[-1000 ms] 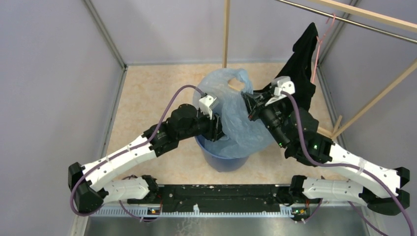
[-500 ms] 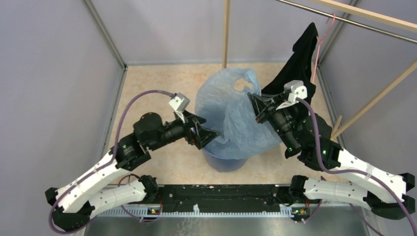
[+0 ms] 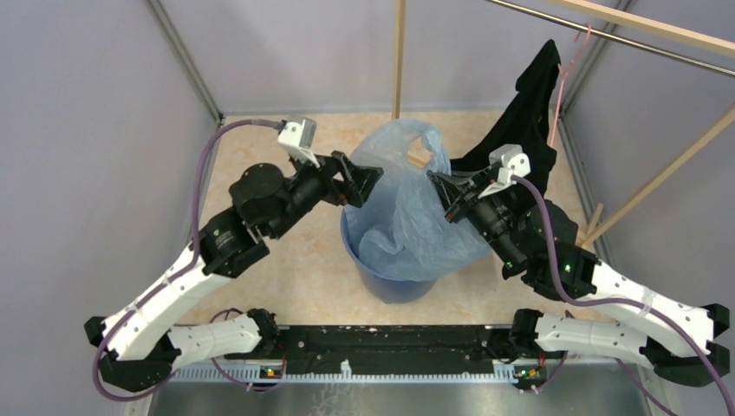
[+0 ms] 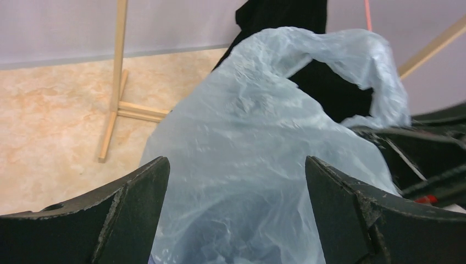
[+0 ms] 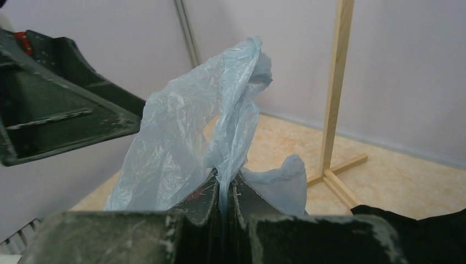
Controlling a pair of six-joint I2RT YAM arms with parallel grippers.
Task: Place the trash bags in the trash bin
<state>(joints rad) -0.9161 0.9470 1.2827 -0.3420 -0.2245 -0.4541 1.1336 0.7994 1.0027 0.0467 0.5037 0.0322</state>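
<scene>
Top external view: the left gripper [image 3: 360, 178] has pulled back to 10 o'clock of the bin [image 3: 392, 286], jaws apart. The right gripper [image 3: 439, 189] stays clamped on the bag [image 3: 403, 208], which is now half sunk inside; 1 release remains, I think.

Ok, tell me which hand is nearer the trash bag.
Right. The right hand is shut on a fold of the trash bag; the left hand is open on its left side, gripping nothing.
</scene>
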